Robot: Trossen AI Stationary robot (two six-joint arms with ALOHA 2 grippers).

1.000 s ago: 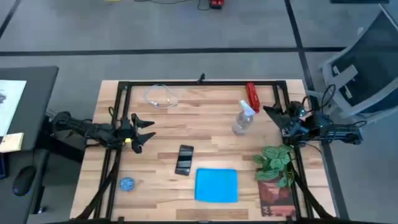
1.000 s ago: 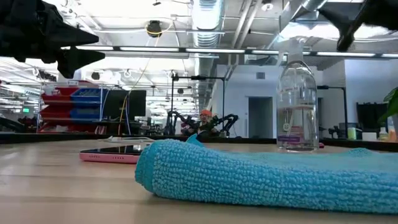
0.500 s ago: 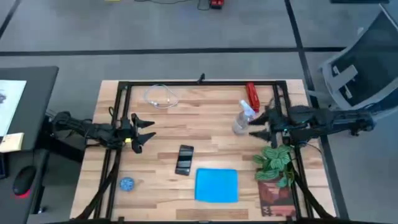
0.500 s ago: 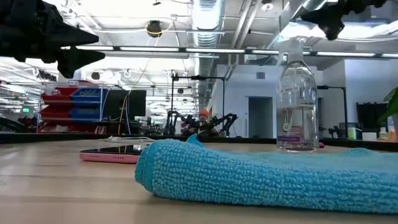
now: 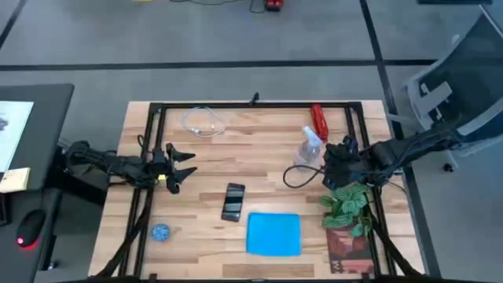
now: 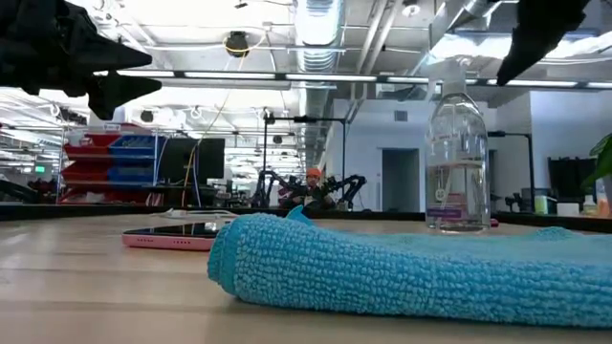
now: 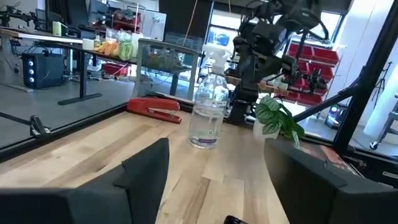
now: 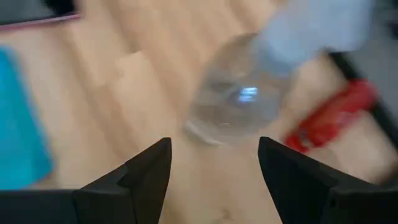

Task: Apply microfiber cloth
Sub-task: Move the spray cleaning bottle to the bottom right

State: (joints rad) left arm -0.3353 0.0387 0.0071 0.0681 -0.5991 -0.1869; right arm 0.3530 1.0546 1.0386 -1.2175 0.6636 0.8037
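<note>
The sky-blue microfiber cloth [image 5: 273, 234] lies flat on the wooden table near its front edge, and shows close up in the low view [image 6: 411, 277]. A pink-edged smartphone [image 5: 233, 201] lies just to its far left. My right gripper [image 5: 302, 174] hangs open above the table beside the clear spray bottle [image 5: 309, 151], to the far right of the cloth, and touches nothing. Its wrist view looks down past the open fingers [image 8: 214, 149] on the bottle [image 8: 249, 99] and an edge of the cloth [image 8: 18, 155]. My left gripper [image 5: 185, 167] waits open at the table's left side.
A red stapler [image 5: 319, 122] lies behind the bottle. A potted plant [image 5: 346, 203] stands at the right, close under my right arm. A small round blue disc [image 5: 160, 232] sits near the front left and a pale looped cable [image 5: 203, 122] at the far left. A black frame [image 5: 251, 104] rims the table.
My right gripper has come in from the table's right edge toward the left, as far as the spray bottle, and has tipped downward. It stays open. The cloth, the phone and my left arm have kept still.
</note>
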